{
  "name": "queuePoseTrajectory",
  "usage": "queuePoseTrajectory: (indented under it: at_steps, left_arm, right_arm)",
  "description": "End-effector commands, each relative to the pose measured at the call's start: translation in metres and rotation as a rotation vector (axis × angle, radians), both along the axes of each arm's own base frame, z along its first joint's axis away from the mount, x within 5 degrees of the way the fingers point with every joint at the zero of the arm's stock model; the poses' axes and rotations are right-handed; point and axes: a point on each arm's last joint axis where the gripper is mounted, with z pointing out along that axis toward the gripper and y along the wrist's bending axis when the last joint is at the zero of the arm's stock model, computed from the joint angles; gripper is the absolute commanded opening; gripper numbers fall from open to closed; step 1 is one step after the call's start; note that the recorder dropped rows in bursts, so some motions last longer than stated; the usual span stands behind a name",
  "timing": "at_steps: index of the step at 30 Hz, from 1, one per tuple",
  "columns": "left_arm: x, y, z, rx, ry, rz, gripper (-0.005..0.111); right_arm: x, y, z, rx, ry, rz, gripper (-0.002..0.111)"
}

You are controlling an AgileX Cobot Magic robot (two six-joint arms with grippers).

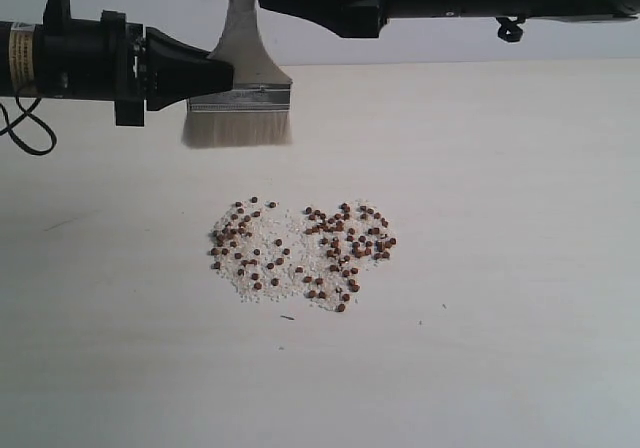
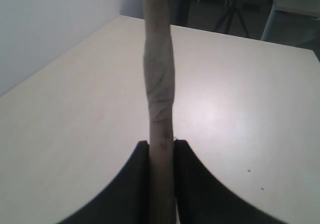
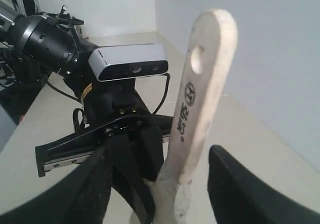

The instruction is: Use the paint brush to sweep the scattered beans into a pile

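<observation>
Wooden-handled paint brush [image 1: 245, 96] sits clamped in the left gripper [image 1: 227, 72], its handle end out of the exterior view, left of the right gripper [image 3: 167, 151], whose jaws stand apart. The beans [image 1: 300, 253] lie at 6 o'clock from the bristles.

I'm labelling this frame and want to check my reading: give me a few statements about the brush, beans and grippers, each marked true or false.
1. The left gripper is clamped on the paint brush handle. True.
2. The bristles touch the beans. False: bare table shows between them.
3. The right gripper has its jaws open either side of the handle. True.
4. The paint brush lies flat on the table. False: it is held upright, bristles down.
</observation>
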Motion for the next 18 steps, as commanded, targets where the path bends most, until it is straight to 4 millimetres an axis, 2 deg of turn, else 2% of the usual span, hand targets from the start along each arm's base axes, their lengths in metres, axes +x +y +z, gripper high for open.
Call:
queuePoseTrajectory:
  at_steps: [1, 9, 18]
  left_arm:
    - [0.000, -0.002, 0.007, -0.030, -0.011, 0.003, 0.000]
    - [-0.008, -0.016, 0.007, -0.029, -0.030, -0.044, 0.000]
    - [-0.012, -0.028, 0.004, 0.005, -0.055, -0.047, 0.000]
  right_arm:
    - [0.003, 0.000, -0.001, 0.017, 0.014, 0.005, 0.053]
    - [0.007, 0.001, -0.012, 0.010, 0.044, 0.004, 0.053]
    - [0.006, 0.001, -0.012, 0.017, 0.059, 0.010, 0.053]
